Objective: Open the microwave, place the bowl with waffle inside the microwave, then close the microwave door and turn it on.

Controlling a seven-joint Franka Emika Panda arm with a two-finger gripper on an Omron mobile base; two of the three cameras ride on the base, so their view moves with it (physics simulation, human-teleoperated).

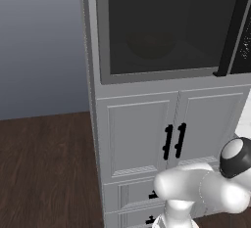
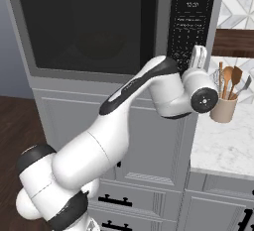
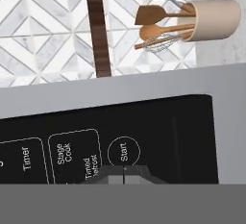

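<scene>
The microwave [image 1: 100,41] is built in above the cupboards, and its door [image 1: 162,26] with the long black handle [image 1: 233,31] is closed. Through the dark glass the bowl [image 1: 149,43] [image 2: 101,44] shows dimly inside the cavity. My gripper [image 2: 198,54] is up at the black control panel [image 2: 191,22] to the right of the door. In the hand view its two fingertips [image 3: 115,175] are pressed together, shut on nothing, right below the round Start button [image 3: 124,152] and close to the panel face.
Grey cupboard doors [image 1: 147,134] with black handles sit under the microwave. To the right are a marble counter [image 2: 223,148], a beige utensil crock [image 2: 223,108] [image 3: 211,20] and a wooden shelf [image 2: 235,41] against a patterned tile wall. Dark wood floor [image 1: 44,173] lies to the left.
</scene>
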